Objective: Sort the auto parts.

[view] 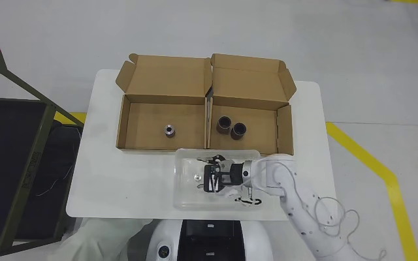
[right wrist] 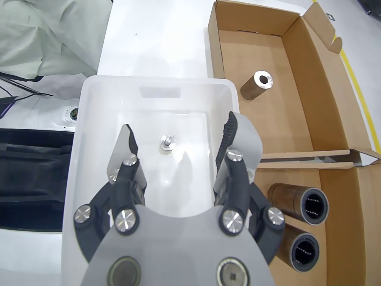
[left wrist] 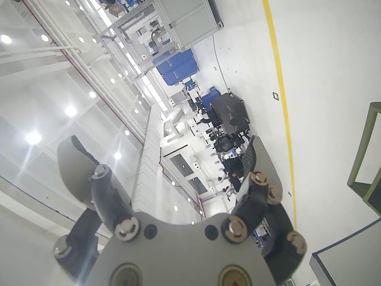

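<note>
Now right jaws apart inside tray (right wrist: 89, 105), near metal part (right wrist: 167, 142).

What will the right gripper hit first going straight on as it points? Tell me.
Most likely the table top beyond the clear tray: the open right gripper points mostly sideways, over the small silver part. Depth is unclear, so it might pass over the table's edge instead.

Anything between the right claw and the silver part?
No: in the right wrist view, only bare bin floor separates the open right claw from the silver part.
</note>
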Controlling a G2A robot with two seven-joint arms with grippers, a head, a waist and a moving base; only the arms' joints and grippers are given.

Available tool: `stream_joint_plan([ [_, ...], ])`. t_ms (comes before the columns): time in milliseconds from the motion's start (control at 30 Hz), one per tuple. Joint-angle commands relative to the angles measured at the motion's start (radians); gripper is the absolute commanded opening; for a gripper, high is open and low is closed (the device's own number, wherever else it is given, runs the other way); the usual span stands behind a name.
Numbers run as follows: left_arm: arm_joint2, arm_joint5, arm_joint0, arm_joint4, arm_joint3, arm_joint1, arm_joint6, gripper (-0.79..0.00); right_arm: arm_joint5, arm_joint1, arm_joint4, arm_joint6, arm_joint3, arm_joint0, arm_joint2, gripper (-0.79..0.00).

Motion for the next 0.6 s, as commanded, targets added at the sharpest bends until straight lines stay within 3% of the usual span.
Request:
stream_joint_plan([
  [0, 0.000, 0.000, 0.000, 0.000, 0.000, 0.000, 0.000, 0.000, 0.000, 0.000, 0.006, -0.002, 0.019, 0.008, -0.012, -0.206],
  [567, 0.000, 0.000, 0.000, 0.000, 0.000, 0.000, 0.000, 0.000, 0.068, -0.007, -0.020, -0.020, 0.200, 0.086, -0.119, -0.314],
])
